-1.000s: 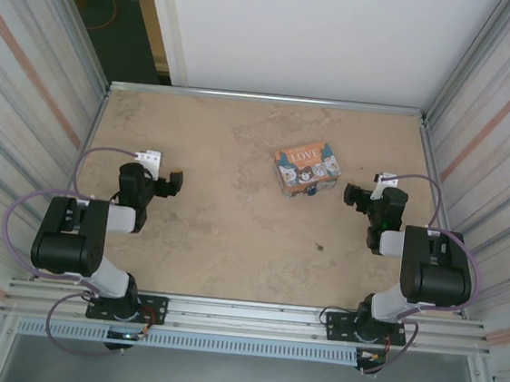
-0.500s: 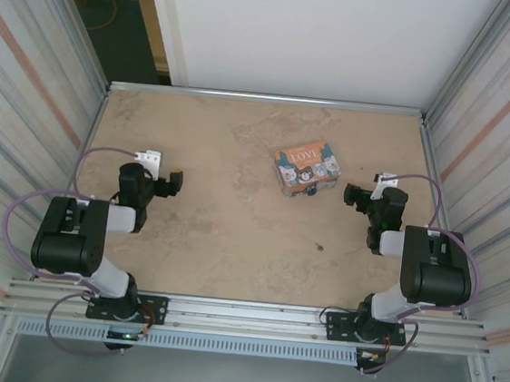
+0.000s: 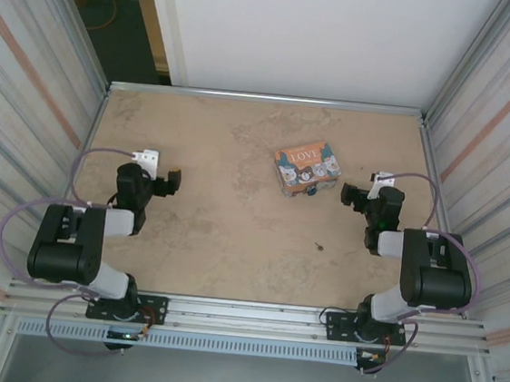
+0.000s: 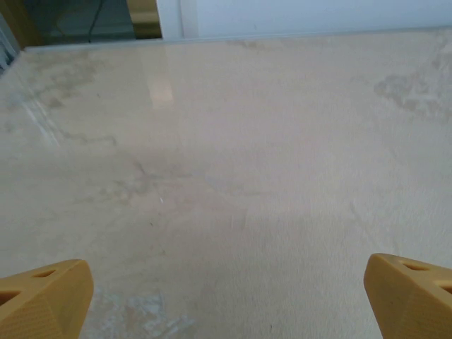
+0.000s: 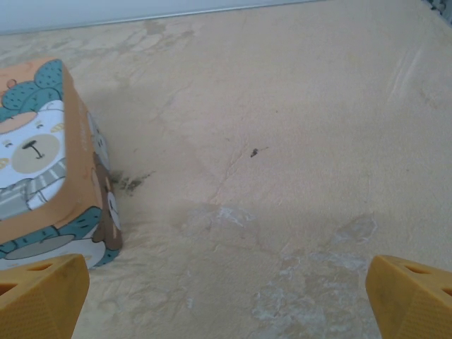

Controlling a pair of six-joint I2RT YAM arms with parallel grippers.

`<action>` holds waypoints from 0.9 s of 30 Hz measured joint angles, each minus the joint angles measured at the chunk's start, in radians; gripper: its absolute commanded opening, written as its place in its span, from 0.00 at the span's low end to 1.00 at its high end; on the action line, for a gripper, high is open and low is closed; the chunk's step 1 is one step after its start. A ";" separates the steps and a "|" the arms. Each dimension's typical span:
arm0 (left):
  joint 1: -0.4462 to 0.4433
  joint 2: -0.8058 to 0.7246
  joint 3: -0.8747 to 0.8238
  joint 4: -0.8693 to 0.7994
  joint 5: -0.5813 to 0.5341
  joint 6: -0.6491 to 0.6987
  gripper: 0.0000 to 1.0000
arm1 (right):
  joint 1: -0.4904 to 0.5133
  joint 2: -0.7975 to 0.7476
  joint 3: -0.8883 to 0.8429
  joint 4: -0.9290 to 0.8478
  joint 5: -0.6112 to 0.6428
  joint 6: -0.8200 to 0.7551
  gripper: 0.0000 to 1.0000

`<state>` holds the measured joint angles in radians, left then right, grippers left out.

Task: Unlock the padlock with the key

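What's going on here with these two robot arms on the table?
Nothing is being handled yet. Two black robot arms sit over the beige stone-look table. The left gripper and the right gripper are both open and empty. An orange-and-teal printed box with cartoon animals lies beside the right gripper, not touching it. A tiny dark piece sits at the box's near edge, too small to identify. The unlocking has not begun.

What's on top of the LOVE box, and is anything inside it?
Nothing rests on top of the LOVE box, only its print. It looks closed, so its inside and underside are hidden. A small dark piece lies at its near edge, too small to identify.
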<state>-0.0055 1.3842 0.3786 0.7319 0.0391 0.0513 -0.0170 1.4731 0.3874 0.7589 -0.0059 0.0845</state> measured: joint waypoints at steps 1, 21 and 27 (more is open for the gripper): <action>0.000 -0.033 0.000 -0.018 -0.008 -0.003 0.99 | 0.000 -0.026 0.000 -0.019 0.006 0.000 0.99; -0.032 -0.231 0.313 -0.628 0.210 -0.495 0.99 | -0.069 -0.311 0.203 -0.578 -0.293 0.288 0.99; -0.188 -0.100 0.314 -0.623 0.284 -0.647 0.99 | -0.082 -0.211 0.247 -0.605 -0.386 0.378 0.99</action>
<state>-0.1940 1.2839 0.6930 0.1089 0.3229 -0.5961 -0.0990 1.2625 0.6346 0.1535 -0.3916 0.4622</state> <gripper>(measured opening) 0.987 0.990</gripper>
